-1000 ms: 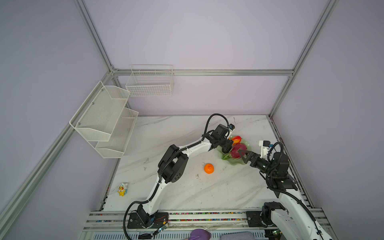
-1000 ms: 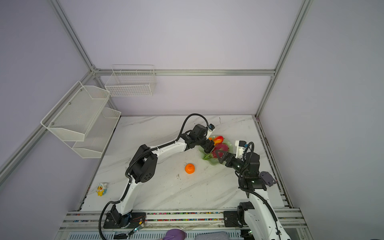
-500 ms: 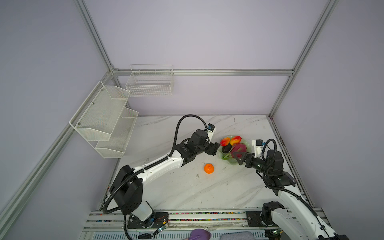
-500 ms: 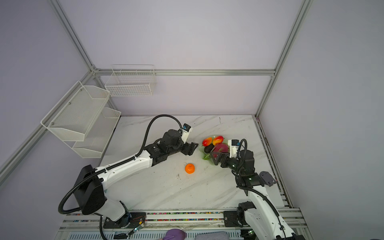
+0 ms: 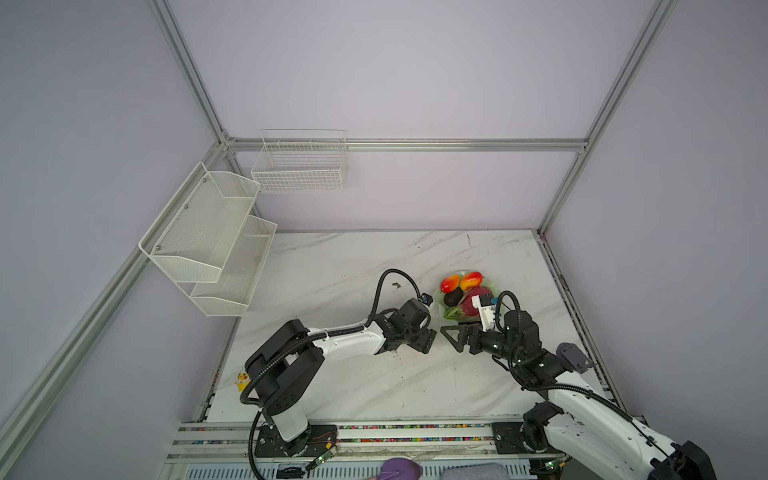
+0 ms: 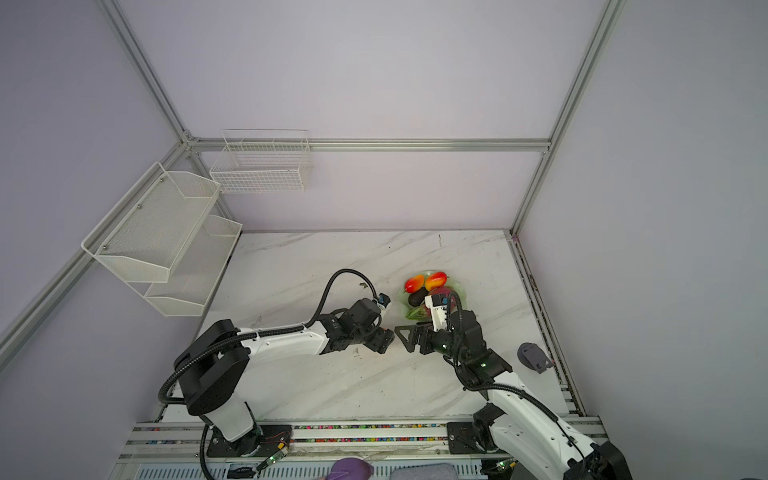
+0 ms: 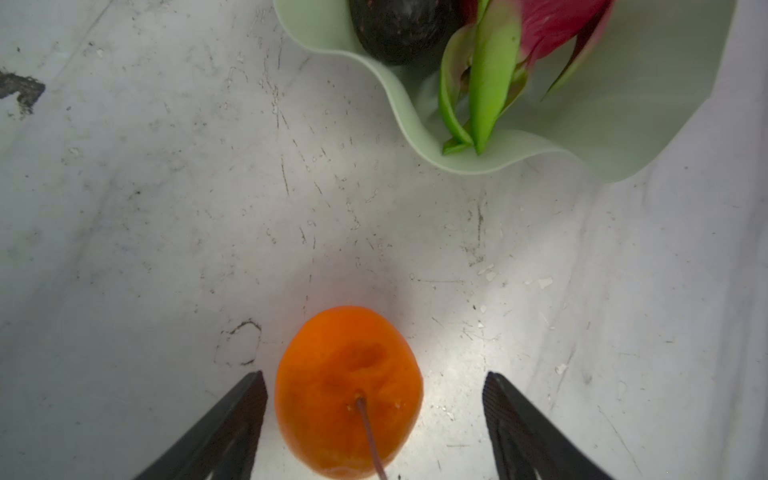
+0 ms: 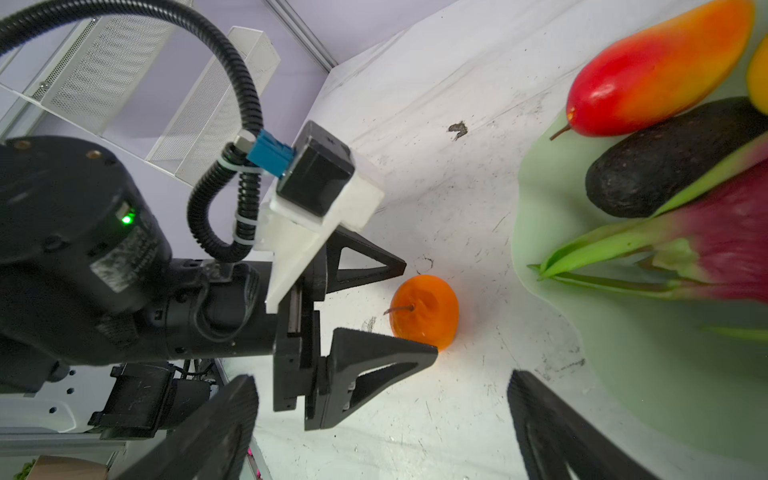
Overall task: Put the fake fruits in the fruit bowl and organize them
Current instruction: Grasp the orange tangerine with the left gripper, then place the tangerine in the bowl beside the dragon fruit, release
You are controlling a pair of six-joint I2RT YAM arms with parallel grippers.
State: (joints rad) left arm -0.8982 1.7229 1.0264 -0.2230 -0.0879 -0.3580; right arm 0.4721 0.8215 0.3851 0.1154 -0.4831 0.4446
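The orange tangerine (image 7: 349, 395) rests on the marble table between the open fingers of my left gripper (image 7: 374, 376), closer to one finger, with a thin gap showing. In both top views the left gripper (image 5: 428, 337) hides it. The fruit bowl (image 5: 437, 300), pale green with a wavy rim, holds two mangoes (image 5: 450, 283), the avocado (image 5: 453, 297) and the dragon fruit (image 5: 468, 305). My right gripper (image 5: 451, 338) stands open and empty just in front of the bowl, facing the left one. The right wrist view shows the tangerine (image 8: 426, 311) a short way from the bowl (image 8: 623, 374).
White wire baskets (image 5: 208, 241) hang on the left wall, and another (image 5: 299, 166) on the back wall. A small yellow toy figurine (image 5: 242, 380) stands at the table's front left edge. The right wrist camera covers part of the dragon fruit in both top views.
My left gripper has drawn back from the bowl, opened wider and come down around the tangerine. The right gripper has left the dragon fruit and moved forward, off the bowl.
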